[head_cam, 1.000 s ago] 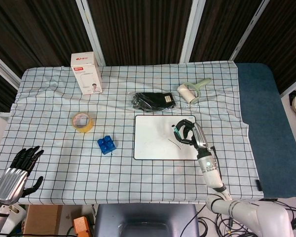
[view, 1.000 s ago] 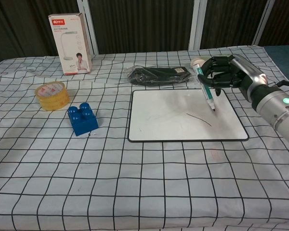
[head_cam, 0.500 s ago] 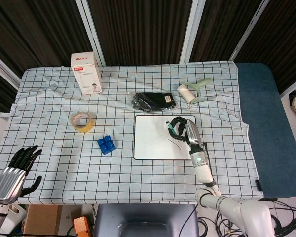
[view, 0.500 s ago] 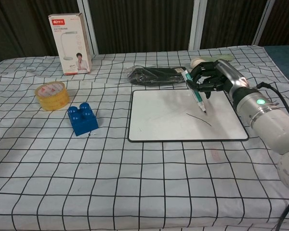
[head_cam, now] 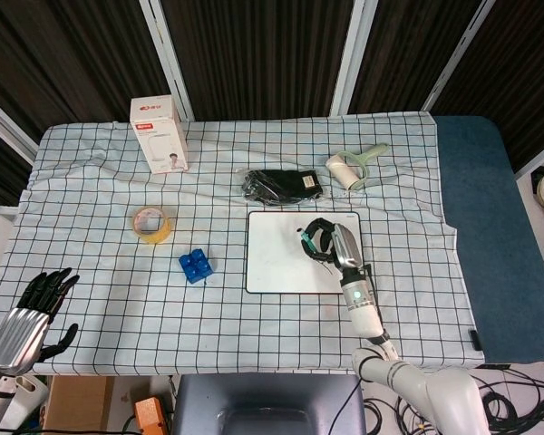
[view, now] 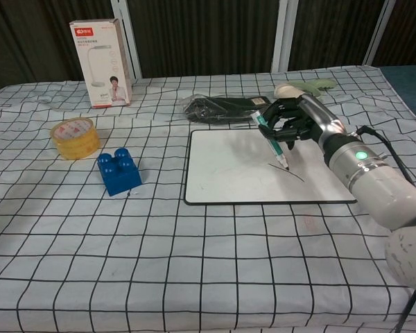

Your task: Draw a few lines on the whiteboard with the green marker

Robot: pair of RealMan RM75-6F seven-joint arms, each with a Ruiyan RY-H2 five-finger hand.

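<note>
Head view: high above, looking steeply down on the whole table (head_cam: 91,272).
Chest view: low, near, facing across it.
Shared: whiteboard (head_cam: 276,263) (view: 236,170) area.

Worktop cloth (view: 194,277): you see white fabric with a black grid of squares.
Rectangular whiteboard (view: 229,173): white face, black rim, a thin dark stroke on it.
Slim green marker (view: 272,141): green barrel with a white band, dark tip.
Right robot hand (view: 295,119): your black fingers, silver-grey back.
Left robot hand (head_cam: 29,313): black fingers, silver back.
Plastic building block (view: 118,171): blue.
Tape roll (view: 75,137): translucent yellow.
Cardboard box (view: 101,62): white with a small red label.
Plastic-wrapped bundle (view: 225,107): black.
</note>
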